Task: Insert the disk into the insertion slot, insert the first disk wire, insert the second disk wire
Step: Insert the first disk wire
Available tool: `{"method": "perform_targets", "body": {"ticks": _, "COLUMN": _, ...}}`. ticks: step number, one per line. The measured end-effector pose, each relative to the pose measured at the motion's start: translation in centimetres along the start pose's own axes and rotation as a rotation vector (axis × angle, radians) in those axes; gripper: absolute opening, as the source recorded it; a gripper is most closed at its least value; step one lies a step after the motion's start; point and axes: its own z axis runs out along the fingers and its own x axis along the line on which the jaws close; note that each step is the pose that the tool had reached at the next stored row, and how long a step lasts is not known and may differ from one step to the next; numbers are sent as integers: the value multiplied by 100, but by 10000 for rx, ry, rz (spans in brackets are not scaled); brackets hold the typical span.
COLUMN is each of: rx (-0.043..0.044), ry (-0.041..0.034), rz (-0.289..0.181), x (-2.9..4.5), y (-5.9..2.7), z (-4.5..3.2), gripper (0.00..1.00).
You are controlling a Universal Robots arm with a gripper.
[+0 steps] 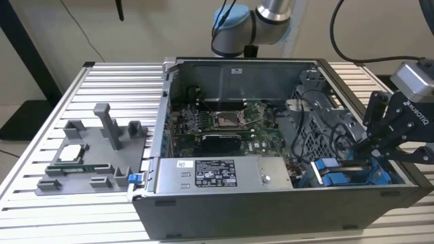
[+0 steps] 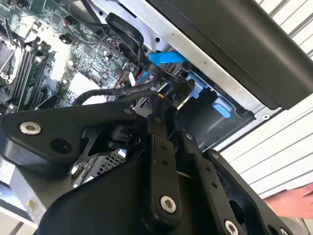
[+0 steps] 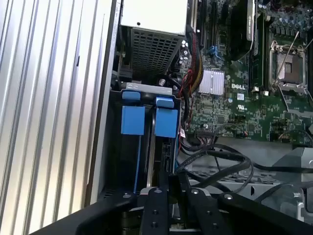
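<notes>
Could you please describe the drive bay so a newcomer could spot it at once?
Find the open computer case on the slatted table. At its near corner on the exterior view's right, past the silver labelled power-supply box, sits the drive bay by the gripper. Bright blue plastic fittings mark it out from grey neighbours.

Worktop (image 1: 101, 76): ribbed bare metal, matt silver. PC case (image 1: 271, 213): dark grey sheet metal, matt outside; lighter bare steel inside. Power-supply box (image 1: 224, 175): silver metal w/ paper label. Motherboard (image 1: 224, 119): green board, slight sheen. Insertion slot (image 1: 358, 172): smooth bright-blue plastic fittings. Cables (image 3: 220, 161): black sheath, semi-gloss. End effector (image 1: 357, 147): matt black, w/ shiny screw heads. Fixture (image 1: 95, 157): matt grey plastic.
</notes>
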Motion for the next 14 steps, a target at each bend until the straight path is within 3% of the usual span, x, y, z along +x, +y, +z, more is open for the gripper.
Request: {"method": "perform_targets", "body": {"ticks": 14, "rx": 34, "ry": -59, "rz": 224, "x": 16, "y": -24, "z": 49, "gripper": 0}}
